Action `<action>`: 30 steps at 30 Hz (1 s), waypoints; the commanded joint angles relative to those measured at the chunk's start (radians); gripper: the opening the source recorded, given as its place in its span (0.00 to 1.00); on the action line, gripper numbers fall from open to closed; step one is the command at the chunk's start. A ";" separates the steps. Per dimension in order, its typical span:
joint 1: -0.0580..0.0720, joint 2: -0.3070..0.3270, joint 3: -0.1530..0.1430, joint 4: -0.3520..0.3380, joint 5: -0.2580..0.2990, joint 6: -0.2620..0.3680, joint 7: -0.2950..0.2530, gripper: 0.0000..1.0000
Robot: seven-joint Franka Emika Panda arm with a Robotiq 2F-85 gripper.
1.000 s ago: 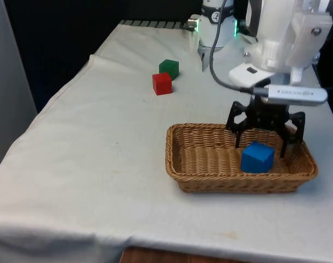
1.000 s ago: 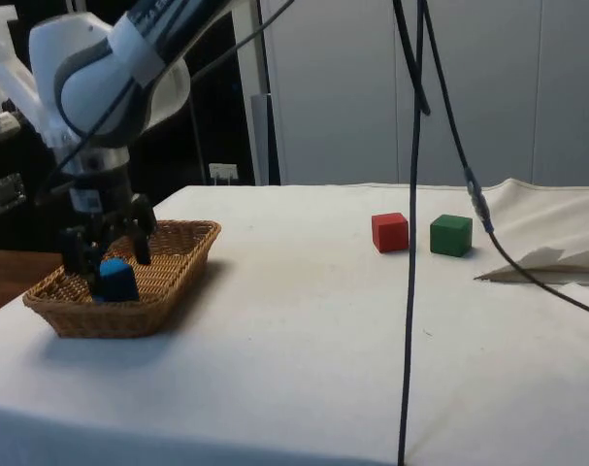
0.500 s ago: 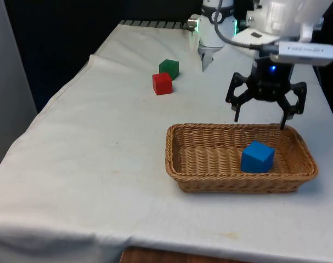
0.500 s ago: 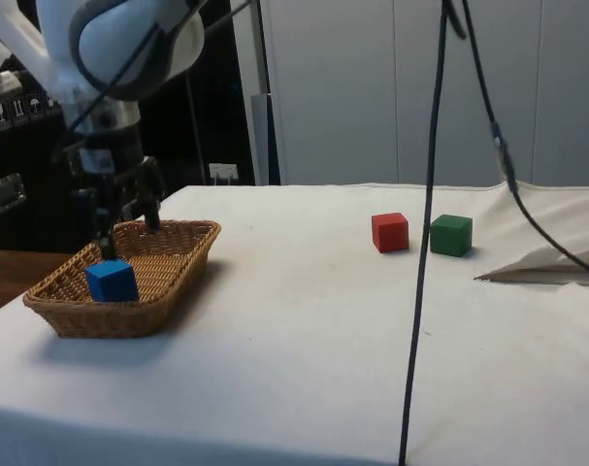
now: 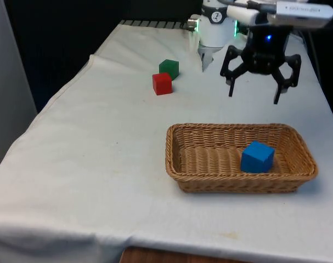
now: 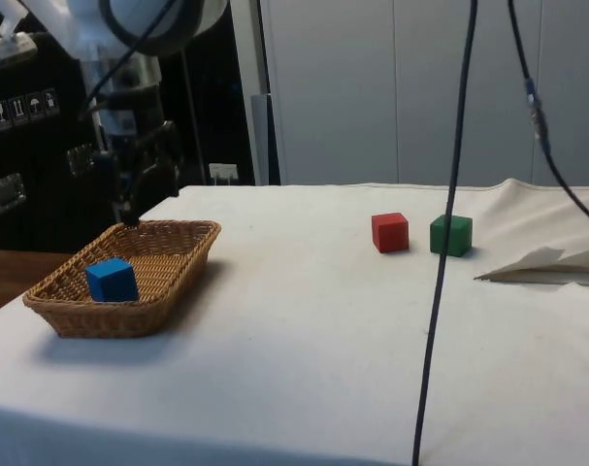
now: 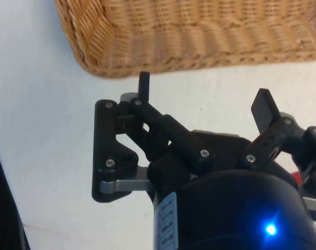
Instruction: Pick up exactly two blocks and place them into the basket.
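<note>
Front view: the gripper (image 5: 253,94) hangs in the air behind the basket (image 5: 177,156), fingers spread wide, holding nothing; the blue block (image 5: 257,156) lies in the basket, the red block (image 5: 162,83) and green block (image 5: 169,68) sit close together far off on the cloth.
Side view: the gripper (image 6: 132,209) is above the basket's (image 6: 168,277) far rim, clear of it; the arm is cut off at the top.
Wrist view: the fingertips (image 7: 144,85) are apart over bare cloth, beside the basket's wall (image 7: 147,52); blocks hidden.

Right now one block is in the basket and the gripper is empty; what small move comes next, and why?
Probably swing the open gripper toward the red block. Only the blue block lies in the basket; red and the green block sit on the cloth, red nearer.
</note>
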 commanded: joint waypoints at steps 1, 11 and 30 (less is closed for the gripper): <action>0.000 -0.013 0.000 -0.011 -0.003 0.000 0.000 1.00; -0.016 -0.129 -0.010 -0.158 -0.017 0.031 -0.029 1.00; -0.042 -0.251 -0.054 -0.335 -0.023 0.064 -0.105 1.00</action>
